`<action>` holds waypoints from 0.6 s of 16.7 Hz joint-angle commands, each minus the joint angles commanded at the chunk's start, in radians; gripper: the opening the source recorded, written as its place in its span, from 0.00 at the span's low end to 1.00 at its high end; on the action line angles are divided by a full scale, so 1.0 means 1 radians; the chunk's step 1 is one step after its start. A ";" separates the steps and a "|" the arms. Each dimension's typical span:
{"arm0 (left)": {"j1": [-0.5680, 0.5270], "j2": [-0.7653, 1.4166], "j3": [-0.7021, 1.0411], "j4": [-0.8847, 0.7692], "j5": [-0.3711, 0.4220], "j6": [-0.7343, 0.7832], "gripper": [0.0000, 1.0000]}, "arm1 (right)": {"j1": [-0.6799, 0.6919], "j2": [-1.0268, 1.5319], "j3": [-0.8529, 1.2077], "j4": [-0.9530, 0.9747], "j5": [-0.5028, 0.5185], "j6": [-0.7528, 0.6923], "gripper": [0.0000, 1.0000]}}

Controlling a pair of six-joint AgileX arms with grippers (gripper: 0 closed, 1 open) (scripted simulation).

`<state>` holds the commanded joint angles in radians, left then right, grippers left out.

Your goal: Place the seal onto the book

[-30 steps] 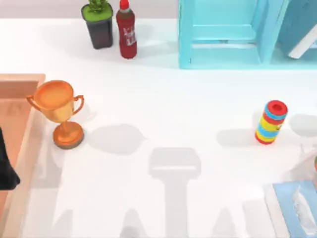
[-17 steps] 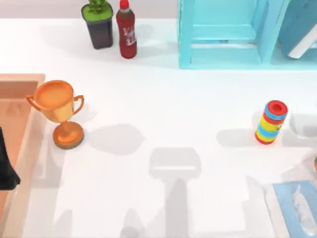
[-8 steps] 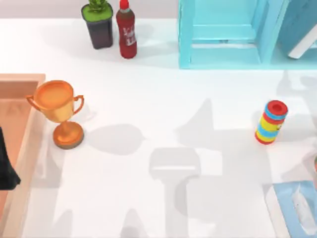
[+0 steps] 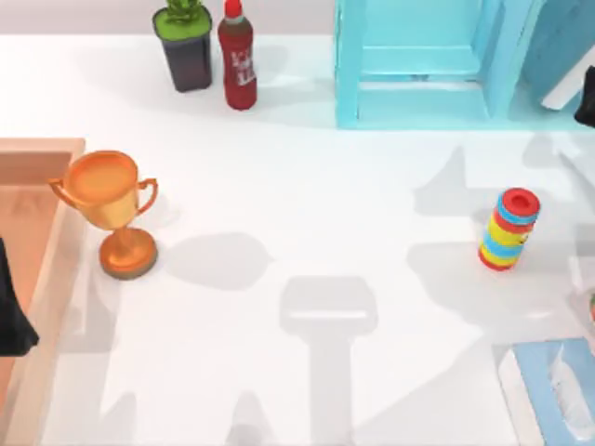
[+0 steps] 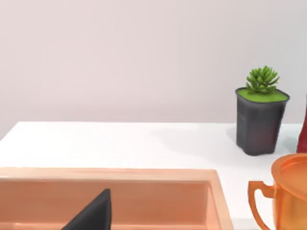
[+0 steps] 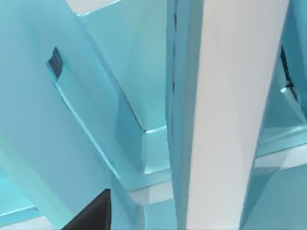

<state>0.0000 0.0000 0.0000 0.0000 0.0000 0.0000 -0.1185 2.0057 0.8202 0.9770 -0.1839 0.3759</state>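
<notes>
My left arm (image 4: 11, 321) sits parked at the left edge of the top view, a dark piece of it showing low on that side. My right arm (image 4: 586, 98) reaches in at the far right edge, a dark part of it showing up near the top corner.

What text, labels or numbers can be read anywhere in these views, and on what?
Red bottle, at the far edge of the table beside the potted plant: pale marks on its label, too blurred to read.
Trophy, striped cylinder, tissue box, light-blue shelf and the book leaning in it: no writing to be seen.
No legible text, number or sign in any view.
</notes>
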 joint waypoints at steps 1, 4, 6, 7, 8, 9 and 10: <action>0.000 0.000 0.000 0.000 0.000 0.000 1.00 | 0.000 0.008 0.003 0.004 -0.001 0.001 1.00; 0.000 0.000 0.000 0.000 0.000 0.000 1.00 | 0.000 0.008 0.003 0.004 -0.001 0.001 1.00; 0.000 0.000 0.000 0.000 0.000 0.000 1.00 | 0.005 0.006 0.000 0.000 0.001 0.000 1.00; 0.000 0.000 0.000 0.000 0.000 0.000 1.00 | 0.005 0.008 0.013 -0.008 0.002 0.001 1.00; 0.000 0.000 0.000 0.000 0.000 0.000 1.00 | 0.006 0.013 0.034 -0.020 0.004 0.002 1.00; 0.000 0.000 0.000 0.000 0.000 0.000 1.00 | 0.008 0.024 0.062 -0.036 0.007 0.003 1.00; 0.000 0.000 0.000 0.000 0.000 0.000 1.00 | 0.010 0.039 0.096 -0.055 0.010 0.004 1.00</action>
<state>0.0000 0.0000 0.0000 0.0000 0.0000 0.0000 -0.1080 2.0443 0.9160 0.9225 -0.1735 0.3800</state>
